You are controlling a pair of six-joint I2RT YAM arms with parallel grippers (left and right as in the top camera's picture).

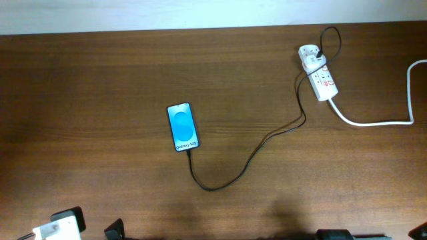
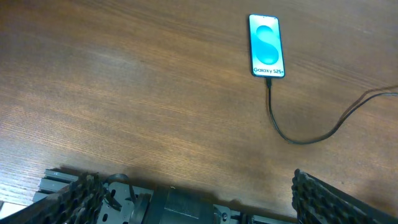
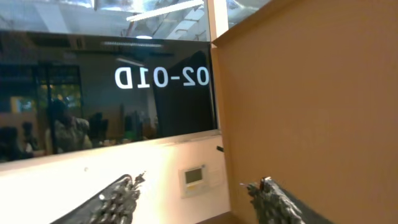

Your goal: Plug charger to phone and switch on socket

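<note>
the phone (image 1: pixel 182 127) lies flat in the middle of the table (image 1: pixel 100 100), its screen lit blue. the charger (image 1: pixel 267 140) meets the phone's near edge and loops right to the socket (image 1: pixel 319 75) at the far right corner. the left end effector (image 2: pixel 196 186) is spread wide and empty. the right end effector (image 3: pixel 200 182) is about half open and empty, and faces a wall.

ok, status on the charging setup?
Left gripper open, empty. Right gripper open, empty, facing the wall. Charger runs from socket to phone bottom edge, looks seated. On/off state unreadable; nothing blocking.
</note>
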